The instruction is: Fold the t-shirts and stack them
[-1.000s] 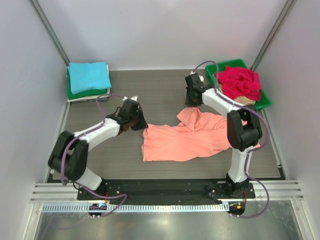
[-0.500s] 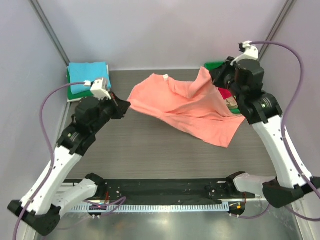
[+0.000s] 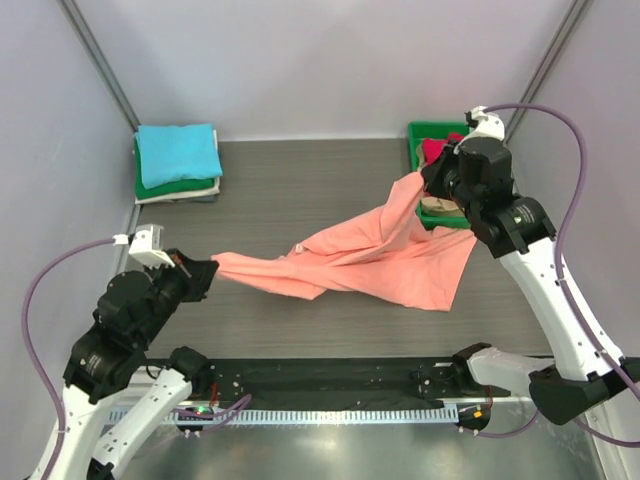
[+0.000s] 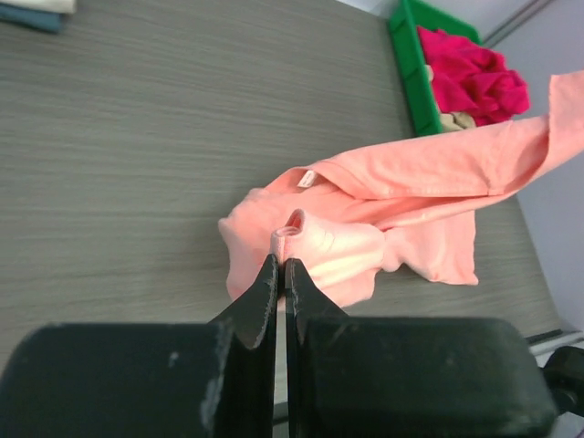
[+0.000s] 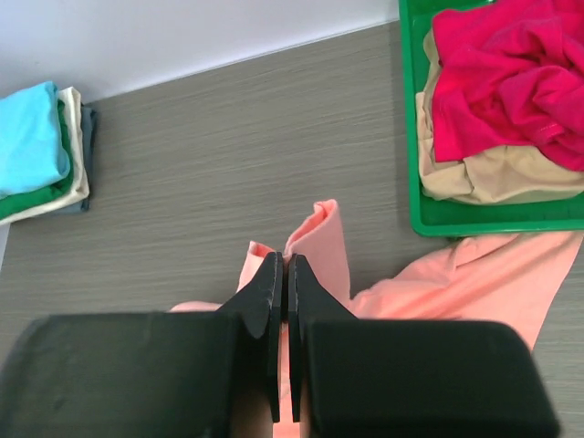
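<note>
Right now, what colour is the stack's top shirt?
The top shirt is turquoise, clearest in the top view.

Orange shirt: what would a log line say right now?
orange shirt: held up between both grippers | left gripper: shut on shirt | right gripper: shut on shirt

Overhead, the right gripper (image 3: 430,181) is covering much of the green tray (image 3: 440,126) and the red shirt (image 3: 432,150) inside it, while at the left wrist the body of the left gripper (image 4: 281,266) is hiding the near edge of the salmon shirt (image 4: 411,182) and the top edge is cropping the folded stack (image 4: 32,7).
</note>
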